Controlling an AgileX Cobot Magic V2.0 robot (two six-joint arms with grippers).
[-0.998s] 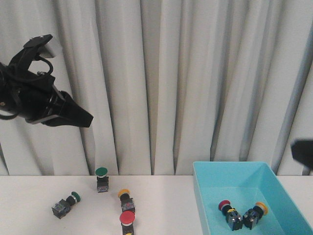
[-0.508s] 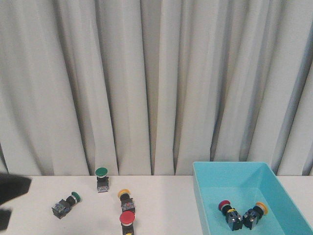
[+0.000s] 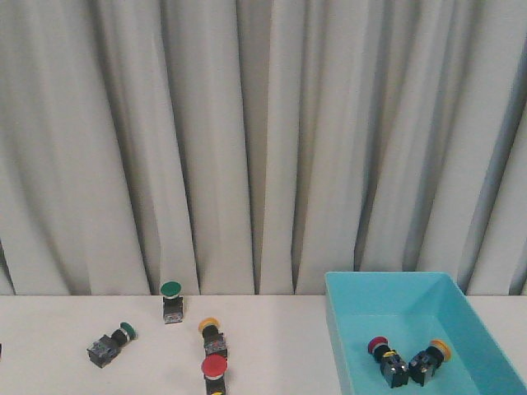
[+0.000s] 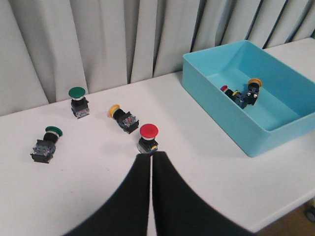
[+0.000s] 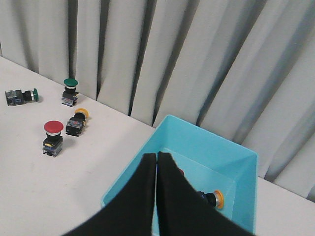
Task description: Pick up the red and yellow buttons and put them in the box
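A red button (image 3: 214, 369) stands upright on the white table, with a yellow button (image 3: 212, 333) lying just behind it. The turquoise box (image 3: 346, 329) at the right holds a red button (image 3: 382, 351) and a yellow button (image 3: 431, 360). Neither gripper shows in the front view. In the left wrist view my left gripper (image 4: 151, 155) is shut and empty, its tips just short of the red button (image 4: 148, 137); the yellow button (image 4: 123, 117) lies beyond. In the right wrist view my right gripper (image 5: 156, 156) is shut and empty above the box's (image 5: 128, 184) near wall.
Two green-capped buttons are on the table: one upright at the back (image 3: 171, 299), one on its side at the left (image 3: 110, 345). A grey curtain (image 3: 263, 140) hangs behind the table. The table's front edge shows in the left wrist view (image 4: 283, 211).
The left arm, raised high at the left a second ago, has dropped down and out of the front view. The dark shape at the right edge has also gone. The buttons have not moved.
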